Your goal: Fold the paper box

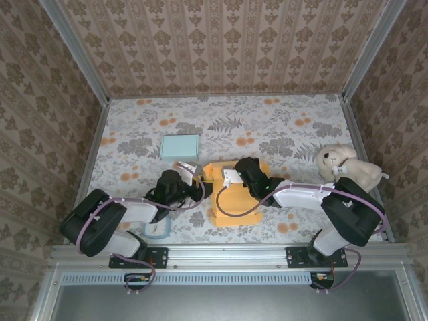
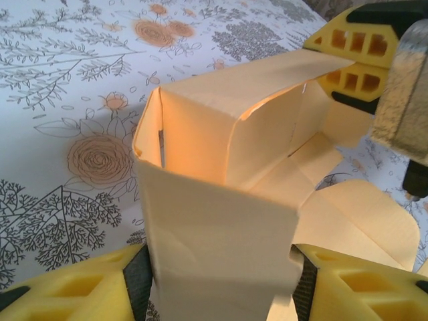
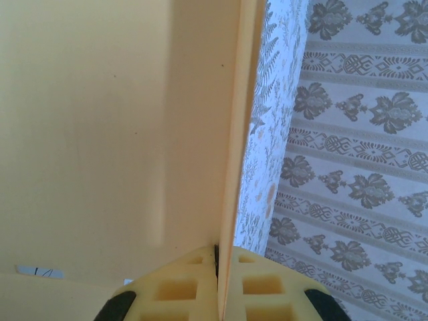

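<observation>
The orange paper box [image 1: 235,208] lies half folded in the middle of the flowered table, with one end raised into walls. In the left wrist view the box [image 2: 221,234] has its near upright wall standing between my left gripper's [image 2: 221,284] yellow fingers. The pads stand at its sides, and this gripper is part open. My left gripper [image 1: 195,175] sits at the box's left far corner. My right gripper [image 1: 229,177] is at the far end, and the right wrist view shows it [image 3: 219,271] shut on a thin box wall [image 3: 231,167]. Its fingers [image 2: 354,50] also show past the box.
A flat light-blue pad [image 1: 180,146] lies further back on the left. A cream plush dog [image 1: 346,167] sits at the right edge of the table. Patterned walls enclose three sides. A metal rail [image 1: 221,253] runs along the near edge by the arm bases.
</observation>
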Motion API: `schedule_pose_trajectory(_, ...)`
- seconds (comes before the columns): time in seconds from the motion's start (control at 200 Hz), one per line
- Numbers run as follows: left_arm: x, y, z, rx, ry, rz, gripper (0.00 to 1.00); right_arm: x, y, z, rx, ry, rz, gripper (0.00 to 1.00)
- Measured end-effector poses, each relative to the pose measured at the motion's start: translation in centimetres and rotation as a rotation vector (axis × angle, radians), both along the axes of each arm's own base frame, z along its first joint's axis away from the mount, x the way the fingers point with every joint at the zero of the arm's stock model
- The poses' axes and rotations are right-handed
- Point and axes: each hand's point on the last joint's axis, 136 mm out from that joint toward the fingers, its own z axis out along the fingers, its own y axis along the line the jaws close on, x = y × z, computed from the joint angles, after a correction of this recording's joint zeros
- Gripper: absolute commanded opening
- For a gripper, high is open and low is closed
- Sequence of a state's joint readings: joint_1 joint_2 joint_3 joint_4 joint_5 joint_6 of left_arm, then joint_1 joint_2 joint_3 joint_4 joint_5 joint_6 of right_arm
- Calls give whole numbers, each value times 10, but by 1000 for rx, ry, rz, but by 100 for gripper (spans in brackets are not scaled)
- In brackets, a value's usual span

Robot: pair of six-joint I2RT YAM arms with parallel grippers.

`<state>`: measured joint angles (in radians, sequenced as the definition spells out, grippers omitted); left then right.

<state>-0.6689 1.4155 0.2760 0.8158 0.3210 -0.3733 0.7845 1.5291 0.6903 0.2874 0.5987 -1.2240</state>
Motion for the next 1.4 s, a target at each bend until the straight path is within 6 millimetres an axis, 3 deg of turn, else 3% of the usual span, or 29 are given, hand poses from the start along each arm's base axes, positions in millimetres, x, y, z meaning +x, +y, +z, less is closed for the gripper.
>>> schedule_pose_trajectory(0.2,-3,-2,1,-2,1,-12,62,0,0,0,0,0,0,0)
schedule_pose_trajectory(0.375,-7,4,26,-34,-69,-7,69,0,0,0,-1,1,0,0)
schedule_pose_trajectory(0.53,-4,24,42,-64,-104,31,71,0,0,0,-2,2,0,0)
schedule_pose_trajectory(0.715,6,38,30,-80,-40,56,68,0,0,0,-2,3,0,0)
schedule_pose_trajectory(0.925,5,33,-4,-110,84,0,66,0,0,0,-2,3,0,0)
schedule_pose_trajectory(1.08,0,24,-17,-147,135,-55,63,0,0,0,-2,3,0,0)
schedule_pose_trajectory(1.21,1,24,-21,-185,154,-73,63,0,0,0,-2,3,0,0)
schedule_pose_trajectory(1.4,1,27,-5,-217,101,-75,68,1,1,-2,-7,8,-1,0)
